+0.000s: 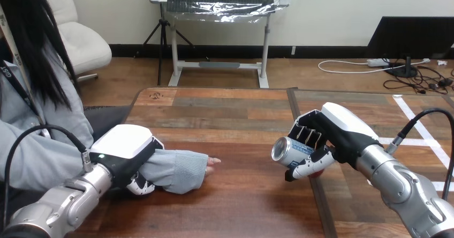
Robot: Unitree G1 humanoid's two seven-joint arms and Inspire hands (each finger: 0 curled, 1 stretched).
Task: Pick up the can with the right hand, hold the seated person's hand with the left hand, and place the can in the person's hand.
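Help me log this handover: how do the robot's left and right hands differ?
The right hand has its fingers curled round the can, held on its side; the left hand wraps the person's wrist instead. The right hand is toward the table's right; the left hand is by its left edge. Both hold something.

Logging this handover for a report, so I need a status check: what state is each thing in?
can, tipped on its side in the right hand
right hand, fingers curled round the can
left hand, fingers curled round the person's wrist
person's hand, lying on the table, empty
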